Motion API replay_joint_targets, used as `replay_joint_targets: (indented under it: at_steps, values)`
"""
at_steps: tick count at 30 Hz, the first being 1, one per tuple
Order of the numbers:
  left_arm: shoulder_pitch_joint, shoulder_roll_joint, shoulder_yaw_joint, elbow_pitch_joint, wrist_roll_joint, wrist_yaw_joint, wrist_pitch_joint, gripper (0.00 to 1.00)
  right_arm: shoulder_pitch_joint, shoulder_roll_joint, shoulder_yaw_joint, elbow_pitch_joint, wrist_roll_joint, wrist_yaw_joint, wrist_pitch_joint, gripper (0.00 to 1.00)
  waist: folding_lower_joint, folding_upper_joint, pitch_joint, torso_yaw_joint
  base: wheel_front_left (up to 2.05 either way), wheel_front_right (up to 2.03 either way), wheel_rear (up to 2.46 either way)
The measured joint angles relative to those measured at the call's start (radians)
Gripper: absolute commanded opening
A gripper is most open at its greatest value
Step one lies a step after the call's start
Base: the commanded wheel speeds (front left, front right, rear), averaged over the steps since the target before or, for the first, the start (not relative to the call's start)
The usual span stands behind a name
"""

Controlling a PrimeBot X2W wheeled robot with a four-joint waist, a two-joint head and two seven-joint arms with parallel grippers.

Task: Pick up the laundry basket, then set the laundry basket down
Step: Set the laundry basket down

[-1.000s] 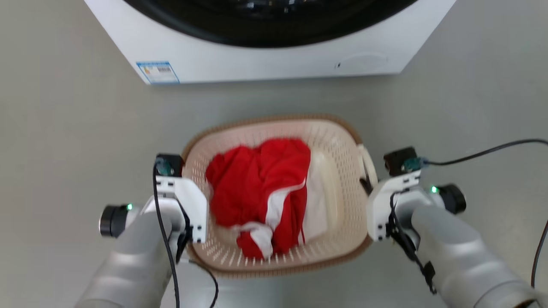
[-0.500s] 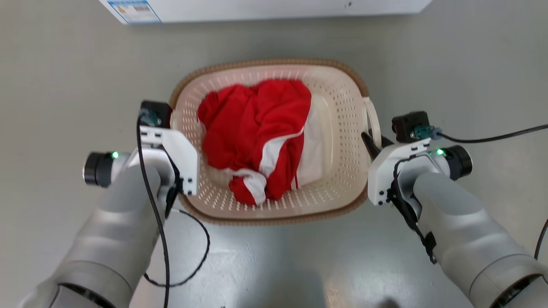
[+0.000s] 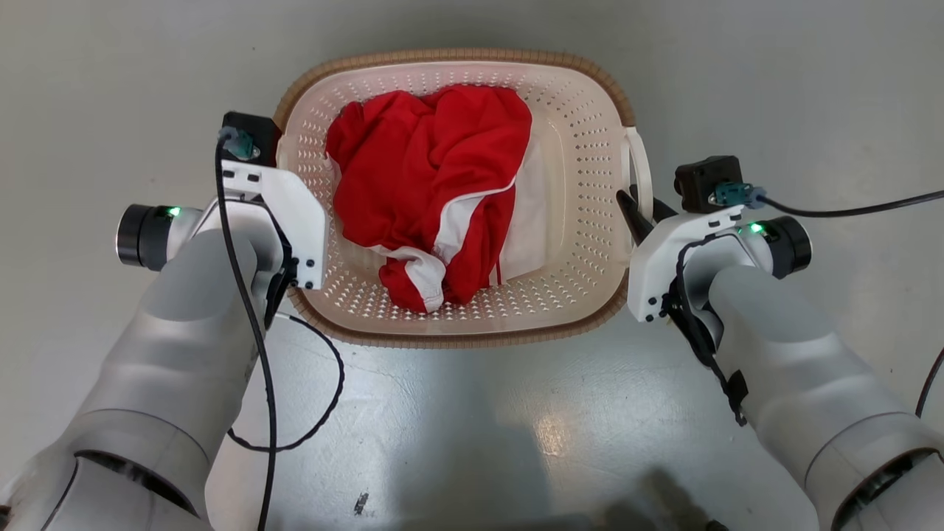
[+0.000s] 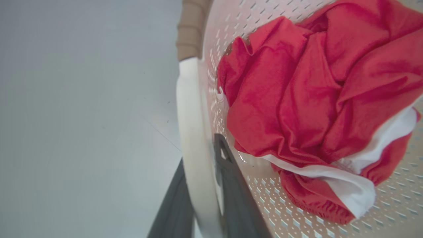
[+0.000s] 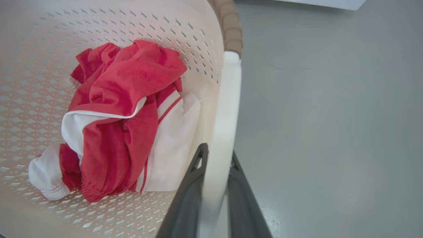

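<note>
The laundry basket (image 3: 451, 56), cream perforated plastic with a brown woven-look rim, lies between my two arms on the grey floor side of the head view. A crumpled red and white garment (image 3: 428, 177) fills its middle. My left gripper (image 4: 200, 150) is shut on the white left handle (image 4: 191, 109), one dark finger on each side of it. My right gripper (image 3: 640, 206) is shut the same way on the white right handle (image 5: 225, 109). In the head view the left wrist mount hides the left fingers. Whether the basket touches the floor I cannot tell.
Grey glossy floor (image 3: 774, 88) surrounds the basket. A strip of the white washing machine (image 5: 317, 2) shows at the top of the right wrist view. Black cables loop from the left wrist (image 3: 324, 413) and run off from the right wrist (image 3: 848, 211).
The head camera has tilted down, so the washing machine has left the top of the picture. The basket looks a little larger. Both grippers keep their hold on the handles.
</note>
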Motion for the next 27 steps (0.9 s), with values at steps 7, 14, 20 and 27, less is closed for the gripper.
replay_joint_targets:
  at_steps: [7, 14, 20, 27]
  values:
    - [-0.021, -0.002, -0.008, 0.004, 0.000, -0.001, 0.013, 0.00, -0.045, 0.001, -0.007, 0.014, 0.009, 0.001, 0.008, 0.00, 0.0000, 0.0000, 0.037, 0.005, 0.00, 0.00, 0.00]
    - [-0.053, 0.000, -0.011, 0.004, 0.000, 0.000, 0.001, 0.00, -0.076, 0.001, -0.019, 0.021, 0.007, 0.001, 0.010, 0.00, 0.0000, 0.0000, 0.065, 0.012, 0.00, 0.00, 0.00]
    - [-0.067, 0.001, -0.019, 0.008, 0.000, 0.000, 0.001, 0.00, -0.076, 0.002, -0.019, 0.024, 0.007, 0.001, 0.020, 0.00, 0.0001, 0.0000, 0.080, 0.002, 0.00, 0.00, 0.00]
    - [-0.068, 0.005, -0.027, 0.011, 0.001, 0.000, 0.002, 0.00, -0.076, 0.004, -0.016, 0.024, 0.009, 0.001, 0.021, 0.00, 0.0000, 0.0000, 0.090, -0.005, 0.00, 0.00, 0.00]
